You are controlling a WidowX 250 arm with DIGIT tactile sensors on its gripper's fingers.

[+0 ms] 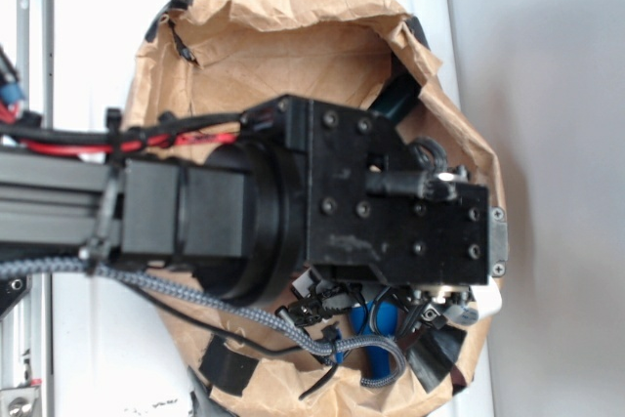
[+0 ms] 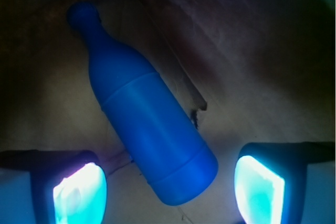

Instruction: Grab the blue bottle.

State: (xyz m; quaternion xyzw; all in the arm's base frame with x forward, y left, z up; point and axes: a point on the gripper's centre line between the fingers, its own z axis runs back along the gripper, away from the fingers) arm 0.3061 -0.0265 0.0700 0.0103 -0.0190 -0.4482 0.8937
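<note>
The blue bottle [image 2: 144,108] lies on its side on the brown paper floor in the wrist view. Its rounded tip points up-left and its flat end sits low in the frame. My gripper [image 2: 169,192] hangs over that flat end and is open. The left fingertip [image 2: 79,192] and the right fingertip [image 2: 260,190] stand wide apart on either side of the bottle's base, and neither touches it. In the exterior view the black wrist housing [image 1: 391,192] reaches down into the paper bag [image 1: 293,36] and hides the fingers and most of the bottle.
The crumpled bag walls [image 2: 252,51] rise all round the bottle. A dark glossy object [image 1: 395,97] leans at the bag's upper right rim. Black tape pieces [image 1: 229,363] sit on the rim. Cables [image 1: 195,295] trail from the arm across the bag's lower edge.
</note>
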